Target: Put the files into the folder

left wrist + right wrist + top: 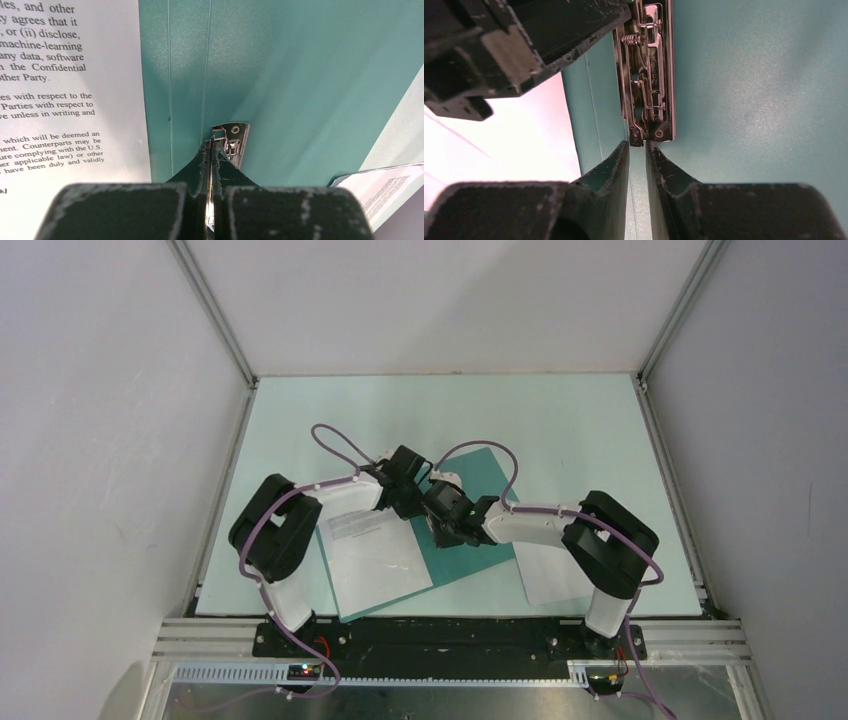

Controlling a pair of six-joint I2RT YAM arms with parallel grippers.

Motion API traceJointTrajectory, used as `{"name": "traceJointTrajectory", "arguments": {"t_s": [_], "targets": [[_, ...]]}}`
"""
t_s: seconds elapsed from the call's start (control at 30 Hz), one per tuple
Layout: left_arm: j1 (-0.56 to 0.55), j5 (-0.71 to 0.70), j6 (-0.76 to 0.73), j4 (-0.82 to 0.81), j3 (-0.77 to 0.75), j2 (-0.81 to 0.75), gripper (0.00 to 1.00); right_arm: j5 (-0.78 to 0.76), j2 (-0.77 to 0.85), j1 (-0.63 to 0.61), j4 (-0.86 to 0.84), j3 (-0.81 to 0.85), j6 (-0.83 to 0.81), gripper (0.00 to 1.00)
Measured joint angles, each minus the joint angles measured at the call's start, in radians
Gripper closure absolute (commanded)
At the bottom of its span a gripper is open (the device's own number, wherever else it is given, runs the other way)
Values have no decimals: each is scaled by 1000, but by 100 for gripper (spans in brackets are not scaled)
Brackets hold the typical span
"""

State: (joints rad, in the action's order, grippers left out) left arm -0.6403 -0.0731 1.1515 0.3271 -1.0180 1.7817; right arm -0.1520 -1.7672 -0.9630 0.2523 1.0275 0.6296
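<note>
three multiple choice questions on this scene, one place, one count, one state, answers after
1. Where do both grippers meet?
A. at the silver metal clip
B. at the table's far edge
C. off the table

2. How many white paper sheets lie out?
A. one
B. two
C. four

3. The thin teal folder is:
A. shut
B. open flat
C. standing upright

Answers: A, the left gripper clamps the clip and the right gripper sits at its end; B, a second sheet lies further right; B, its inner spine shows.
</note>
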Motion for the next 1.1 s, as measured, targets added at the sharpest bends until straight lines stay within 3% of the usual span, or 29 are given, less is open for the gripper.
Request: {"name": "traceJointTrajectory", "arguments": {"t_s": [0.27, 0.57, 0.9, 1.1], "targets": [[5, 13, -10, -1, 0, 0, 100, -31, -4, -10, -1, 7, 8, 79], [9, 24, -27, -4, 0, 2, 100, -35, 2, -2, 0, 7, 26, 70], [10, 25, -31, -5, 1, 2, 100, -23, 5, 12, -9, 7, 40, 77], [11, 25, -35, -7, 2, 2, 100, -21, 5, 13, -13, 7, 52, 86]]}}
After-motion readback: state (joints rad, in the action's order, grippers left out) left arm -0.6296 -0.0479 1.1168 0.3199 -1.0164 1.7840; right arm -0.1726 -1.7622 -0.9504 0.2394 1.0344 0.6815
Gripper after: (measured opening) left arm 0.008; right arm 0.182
